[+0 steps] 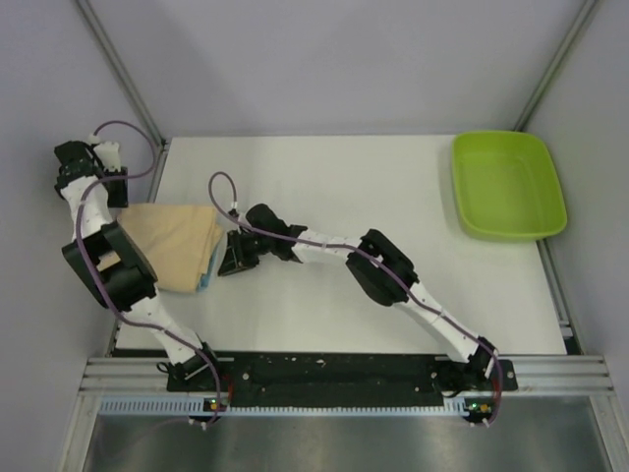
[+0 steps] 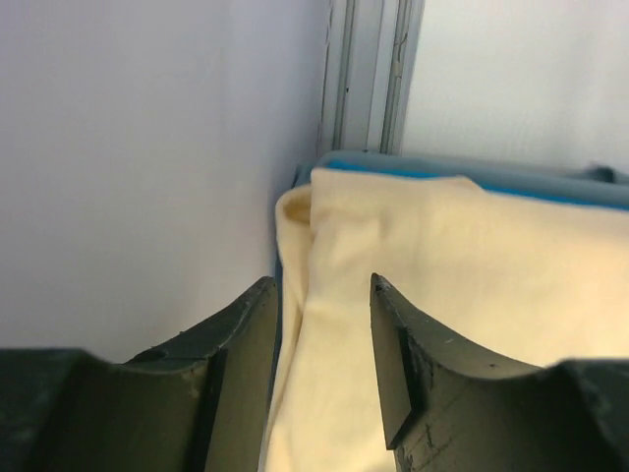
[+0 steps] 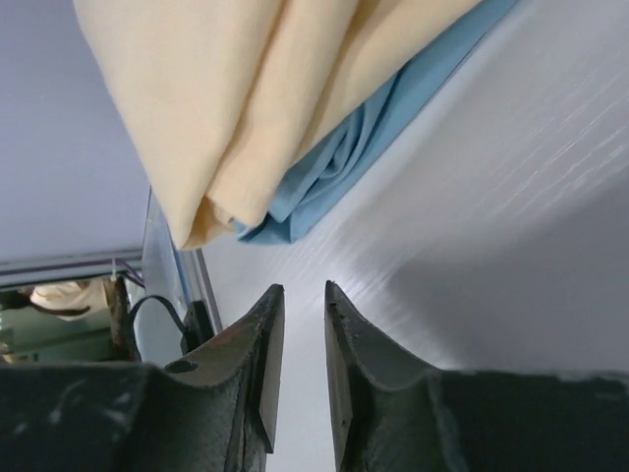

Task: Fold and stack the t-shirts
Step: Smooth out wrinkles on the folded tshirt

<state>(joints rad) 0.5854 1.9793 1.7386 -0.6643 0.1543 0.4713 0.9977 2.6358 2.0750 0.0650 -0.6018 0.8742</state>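
The peach-cream t-shirt point(image 1: 167, 236) lies folded at the table's left side, on top of the blue t-shirt point(image 1: 204, 282), of which only a thin edge shows at the near right corner. My left gripper point(image 1: 114, 192) hangs over the stack's far left edge. In the left wrist view it point(image 2: 324, 285) is open above the peach cloth point(image 2: 472, 256), with a blue strip point(image 2: 413, 170) behind. My right gripper point(image 1: 231, 258) sits just right of the stack. In the right wrist view it point(image 3: 300, 290) is slightly open and empty, short of the peach folds point(image 3: 226, 88) and the blue corner point(image 3: 334, 167).
A lime-green plastic tray point(image 1: 506, 136) stands at the far right of the white table point(image 1: 344, 187). Grey walls close in on the left and back. A metal rail runs along the near edge by the arm bases.
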